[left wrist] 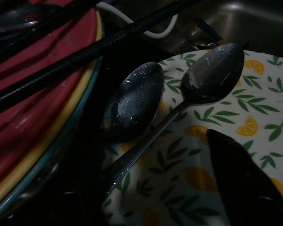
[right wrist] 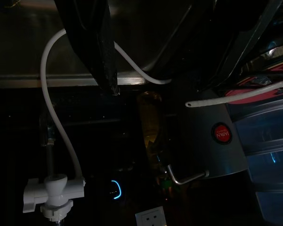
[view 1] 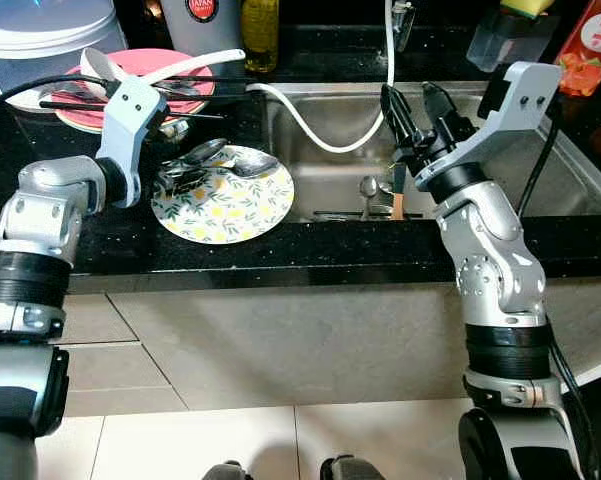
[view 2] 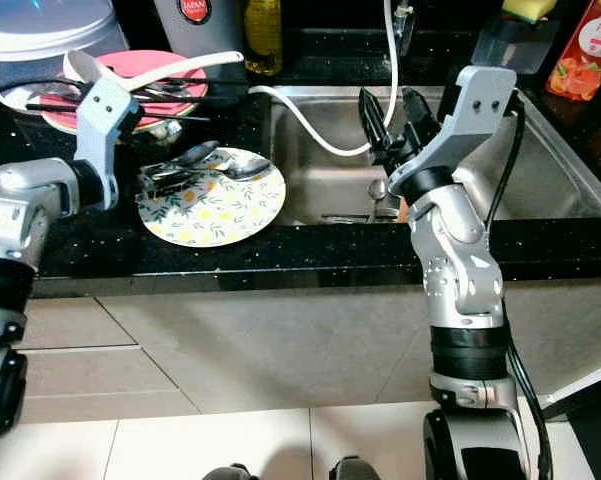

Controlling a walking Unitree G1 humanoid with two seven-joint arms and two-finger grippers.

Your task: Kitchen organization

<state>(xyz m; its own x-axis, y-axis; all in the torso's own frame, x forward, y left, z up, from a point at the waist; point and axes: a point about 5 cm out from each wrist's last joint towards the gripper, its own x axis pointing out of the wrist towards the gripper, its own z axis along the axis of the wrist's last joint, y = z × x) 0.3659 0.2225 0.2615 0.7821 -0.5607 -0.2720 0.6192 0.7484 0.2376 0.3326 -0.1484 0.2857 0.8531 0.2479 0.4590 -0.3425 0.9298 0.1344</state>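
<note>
A round plate with a lemon pattern (view 1: 230,205) lies on the black counter left of the sink. Two wet metal spoons (left wrist: 136,101) (left wrist: 212,75) rest on its back-left edge, bowls up. My left gripper (view 1: 175,180) is lowered at that edge, open, its fingers (left wrist: 245,183) either side of the spoon handles and not closed on them. My right gripper (view 1: 412,100) is raised over the steel sink (view 1: 320,175), open and holding nothing. In the sink lie a spoon (view 1: 368,187) and a wooden-handled knife (view 1: 397,205).
Behind the lemon plate is a pink plate (view 1: 90,115) with black chopsticks and a white ladle. A white hose (view 1: 310,130) loops from the tap into the sink. An oil bottle (view 1: 261,35), a silver canister (view 1: 202,20) and lidded tubs (view 1: 40,35) line the back.
</note>
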